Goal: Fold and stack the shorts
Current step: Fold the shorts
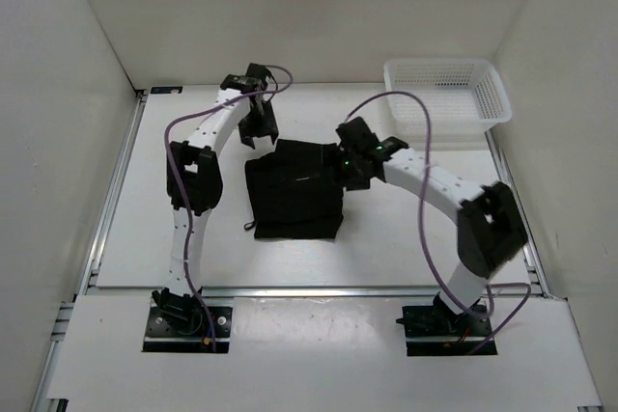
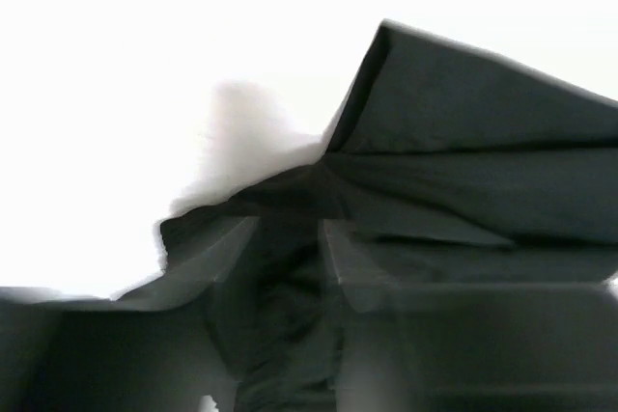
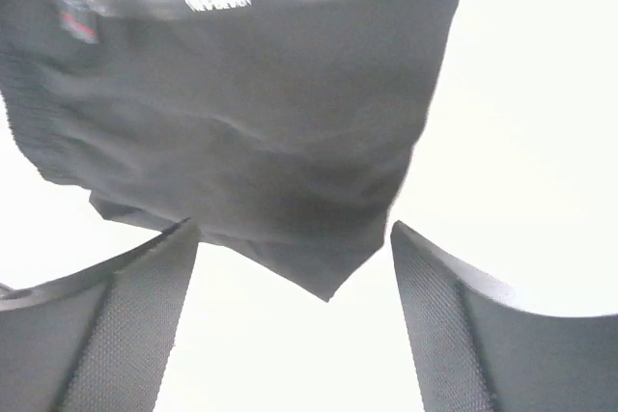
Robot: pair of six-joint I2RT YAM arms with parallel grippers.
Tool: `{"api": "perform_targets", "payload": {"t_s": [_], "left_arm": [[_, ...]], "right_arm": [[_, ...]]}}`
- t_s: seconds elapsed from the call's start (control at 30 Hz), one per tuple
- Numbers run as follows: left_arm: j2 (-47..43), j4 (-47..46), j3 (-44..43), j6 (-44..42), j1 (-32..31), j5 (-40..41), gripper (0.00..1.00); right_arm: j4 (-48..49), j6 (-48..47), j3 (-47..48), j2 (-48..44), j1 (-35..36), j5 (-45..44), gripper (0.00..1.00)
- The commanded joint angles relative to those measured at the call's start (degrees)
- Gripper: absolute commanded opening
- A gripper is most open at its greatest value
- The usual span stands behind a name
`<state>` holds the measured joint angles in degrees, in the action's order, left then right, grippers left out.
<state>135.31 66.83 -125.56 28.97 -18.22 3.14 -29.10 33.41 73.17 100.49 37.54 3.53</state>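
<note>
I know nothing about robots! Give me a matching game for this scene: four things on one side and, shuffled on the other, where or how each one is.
Things:
1. black soft fabric shorts
2. white plastic mesh basket
3. left pincer
4. right pincer

Place or state:
A. at the far right
B. wide open
C. folded, in the middle
D. half open

Pairs: 1-C, 2-A, 3-D, 4-B

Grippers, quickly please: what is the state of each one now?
Left gripper: half open, holding nothing.
Right gripper: open, holding nothing; a corner of the shorts shows between its fingers.
</note>
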Motion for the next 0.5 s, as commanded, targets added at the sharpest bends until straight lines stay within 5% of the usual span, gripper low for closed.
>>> {"api": "perform_targets", "payload": {"t_s": [0.0, 0.07, 0.47], "left_arm": [[-9.8, 3.8, -5.8, -2.3, 2.0, 4.4, 0.77], [-18.2, 2.1, -3.0, -2.3, 2.6, 4.4, 0.99], [-67.4, -9.8, 42.3, 0.6, 4.4, 5.4, 1.00]], "right_arm": [[-5.0, -1.1, 4.0, -12.0, 0.0, -16.1, 0.86], [-7.4, -1.1, 1.7, -18.0, -0.6, -22.1, 0.98], [-19.4, -2.1, -12.4, -44.2, -5.2, -43.0, 0.96]]}}
